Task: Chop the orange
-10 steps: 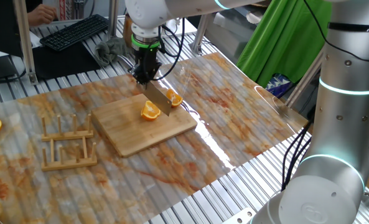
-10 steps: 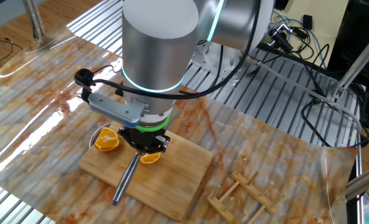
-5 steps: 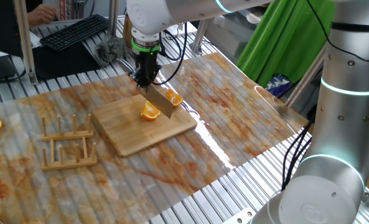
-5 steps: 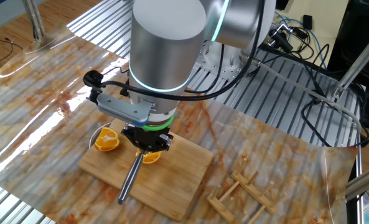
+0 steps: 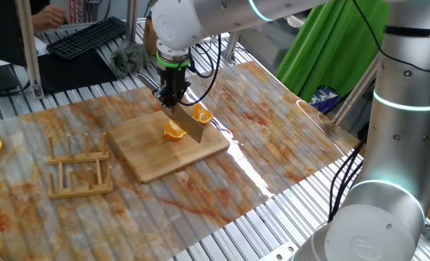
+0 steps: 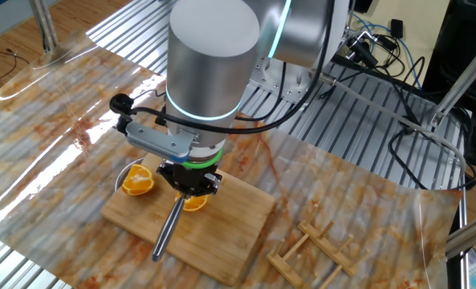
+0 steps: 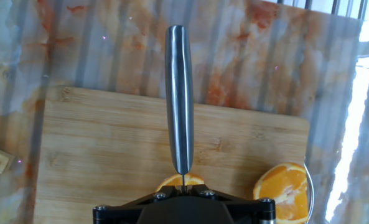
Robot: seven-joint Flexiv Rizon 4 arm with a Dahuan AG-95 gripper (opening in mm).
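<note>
Gripper (image 5: 175,101) fingers clamped on knife (image 5: 188,122); blade edge over the orange (image 5: 174,131) on wooden board (image 5: 153,156).

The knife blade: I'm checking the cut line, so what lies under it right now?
Under the knife, held by the gripper, sits the orange on the wooden board. In the hand view only its top edge shows; whether the blade touches it is hidden.

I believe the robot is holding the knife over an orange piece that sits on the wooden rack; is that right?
Not quite: the orange piece under the knife sits on the wooden cutting board, not on the wooden rack, which stands apart beside the board. One fixed view shows this. The gripper does hold the knife.
</note>
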